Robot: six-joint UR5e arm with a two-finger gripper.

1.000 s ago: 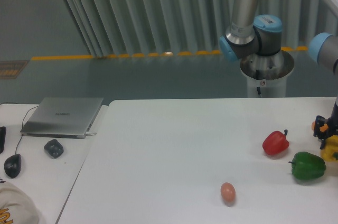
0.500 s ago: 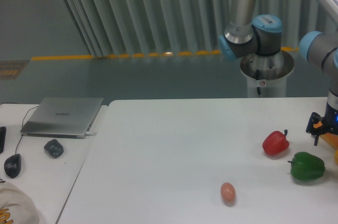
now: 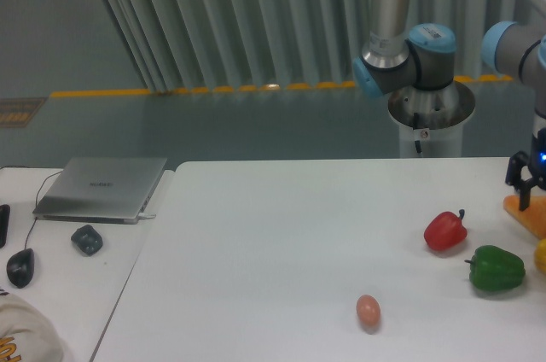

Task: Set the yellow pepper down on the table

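- Step in hand, as judged: the release is done. The yellow pepper (image 3: 541,255) rests on the table (image 3: 281,234) at the far right edge of the view, just beside the green pepper (image 3: 498,267); only a sliver of it shows.
- The gripper (image 3: 524,194) hangs above the orange wedge (image 3: 529,213), apart from the yellow pepper. It holds nothing. Its fingers appear parted, though the view is small and partly cropped.
- Next move, as judged: raise the arm clear of the orange wedge and the peppers without nudging them; no further grasp appears needed.
- Change from one second ago: the gripper then sat lower, right at the yellow pepper beside the green pepper. It has since lifted and drawn back, leaving the pepper on the table.
- The red pepper (image 3: 445,230), the egg (image 3: 368,310) and the green pepper have not moved.
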